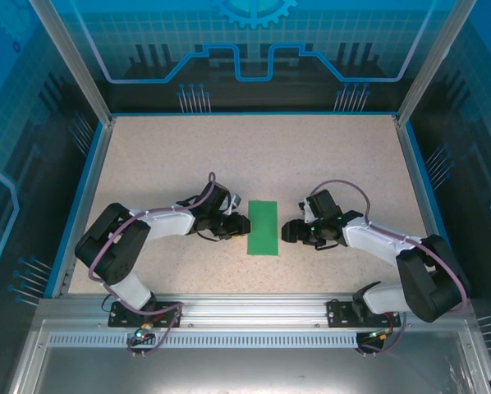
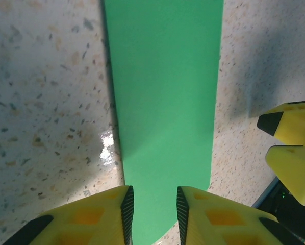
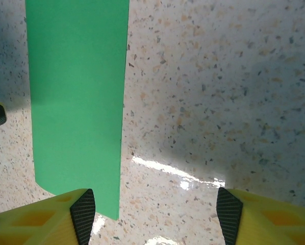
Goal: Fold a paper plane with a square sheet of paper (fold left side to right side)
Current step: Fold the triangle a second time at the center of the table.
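The square sheet of paper [image 1: 263, 227] lies flat on the speckled table, bright green and folded into a narrow upright rectangle. The paper plane is out of view. My left gripper [image 1: 236, 223] sits at the strip's left edge. Seen from its wrist, the left gripper [image 2: 152, 196] has a narrow gap between its jaws, with the green paper [image 2: 162, 102] lying flat below and nothing pinched. My right gripper [image 1: 288, 232] stands just right of the strip. In the right wrist view the right gripper [image 3: 156, 201] is wide open over bare table, its left finger at the paper's [image 3: 76, 102] edge.
The table [image 1: 352, 156] is a speckled beige board with a blue rim, inside a frame with blue panels. The right gripper's yellow fingertips [image 2: 290, 125] show beside the strip in the left wrist view. A metal rail [image 1: 254, 308] with both arm bases runs along the near edge.
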Tool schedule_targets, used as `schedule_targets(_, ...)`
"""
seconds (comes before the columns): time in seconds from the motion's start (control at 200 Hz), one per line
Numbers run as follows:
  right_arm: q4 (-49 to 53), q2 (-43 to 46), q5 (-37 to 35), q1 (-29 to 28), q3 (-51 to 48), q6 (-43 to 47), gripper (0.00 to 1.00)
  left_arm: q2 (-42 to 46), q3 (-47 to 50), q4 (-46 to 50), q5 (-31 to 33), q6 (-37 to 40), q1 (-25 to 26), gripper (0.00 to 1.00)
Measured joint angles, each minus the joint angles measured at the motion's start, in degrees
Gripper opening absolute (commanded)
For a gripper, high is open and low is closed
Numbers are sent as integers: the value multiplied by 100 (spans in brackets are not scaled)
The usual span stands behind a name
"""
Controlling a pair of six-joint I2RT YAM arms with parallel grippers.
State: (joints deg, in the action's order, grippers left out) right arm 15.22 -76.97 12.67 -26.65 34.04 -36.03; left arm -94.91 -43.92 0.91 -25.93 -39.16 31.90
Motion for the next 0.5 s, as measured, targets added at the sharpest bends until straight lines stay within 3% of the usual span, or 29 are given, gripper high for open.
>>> schedule_targets(0.5,-74,4,160,4,0,4,67,-492,-24,-302,-245,-149,157,28)
